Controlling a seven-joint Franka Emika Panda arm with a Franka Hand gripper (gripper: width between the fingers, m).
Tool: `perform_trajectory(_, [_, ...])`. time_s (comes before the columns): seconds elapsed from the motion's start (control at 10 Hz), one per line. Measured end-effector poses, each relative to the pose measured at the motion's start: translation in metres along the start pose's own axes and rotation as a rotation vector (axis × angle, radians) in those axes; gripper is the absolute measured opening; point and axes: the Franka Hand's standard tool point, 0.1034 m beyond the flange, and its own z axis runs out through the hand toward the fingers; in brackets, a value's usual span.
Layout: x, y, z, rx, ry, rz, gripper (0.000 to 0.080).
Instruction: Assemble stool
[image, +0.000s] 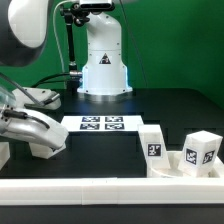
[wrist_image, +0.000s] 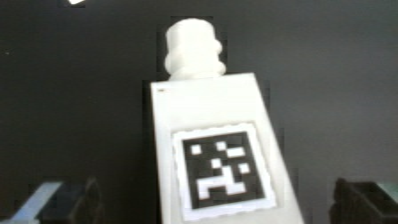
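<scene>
The arm (image: 18, 30) stood on its white base (image: 103, 62) at the back and reached forward and down on the exterior view's left, where its wrist sat low and tilted. The pincer (wrist_image: 214, 203) was fully spread, and its two dark fingertips (wrist_image: 63, 200) were well apart in the wrist view.

Marker board (image: 100, 123) flat on black table (image: 180, 108), white border rail (image: 100, 187) in front, green backdrop (image: 180, 40)

I see a tagged white stool leg (wrist_image: 205, 120) on the black tabletop (wrist_image: 63, 80). My fingers (wrist_image: 54, 203) straddle it, spread wide.
</scene>
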Motion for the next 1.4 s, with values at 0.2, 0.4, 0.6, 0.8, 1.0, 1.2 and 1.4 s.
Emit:
perform_trajectory(0.2, [0.001,0.000,0.002,-0.001,0.001,0.001,0.0649])
perform_trajectory(0.4, [0.002,0.000,0.005,-0.002,0.007,0.002,0.0649])
perform_trajectory(0.6, [0.002,0.000,0.006,-0.003,0.006,0.001,0.0397])
perform_trajectory(0.8, [0.002,0.000,0.006,-0.004,0.005,0.000,0.0335])
perform_trajectory(1.0, [0.001,-0.002,0.001,-0.002,0.009,-0.002,0.0335])
perform_trajectory(1.2, [-0.014,-0.016,-0.018,-0.011,0.037,-0.010,0.0335])
perform_trajectory(1.4, [-0.046,-0.046,-0.038,-0.024,0.070,0.008,0.0335])
